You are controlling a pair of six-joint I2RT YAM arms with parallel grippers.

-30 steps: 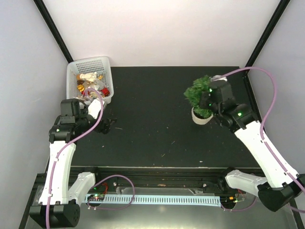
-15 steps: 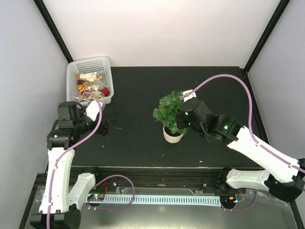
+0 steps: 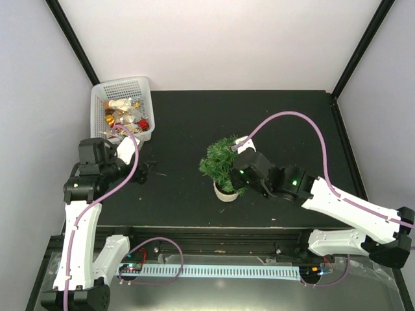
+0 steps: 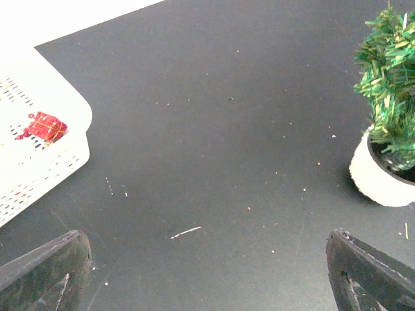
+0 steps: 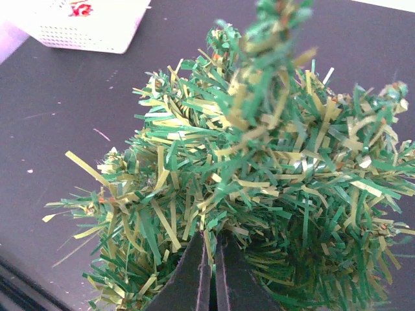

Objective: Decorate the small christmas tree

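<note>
The small christmas tree (image 3: 219, 162), bushy green with a white pot (image 3: 225, 192), stands near the middle of the black table. My right gripper (image 3: 237, 170) reaches into its right side. In the right wrist view the tree (image 5: 259, 149) fills the frame, and my right gripper (image 5: 213, 259) is shut on a few of its branch needles. My left gripper (image 3: 146, 170) hovers high over the table just in front of the basket. It stands wide open and holds nothing (image 4: 207, 278). The left wrist view shows the tree (image 4: 389, 97) and its pot (image 4: 379, 178) at the far right.
A white mesh basket (image 3: 123, 85) of ornaments sits at the table's back left corner. Its corner (image 4: 68, 110) shows in the left wrist view with a red gift ornament (image 4: 44, 126) inside. The basket (image 5: 91, 29) also appears top left in the right wrist view. White walls enclose the table.
My right arm has carried the tree from the back right toward the middle of the table, leftward and nearer. The left arm has barely shifted.
</note>
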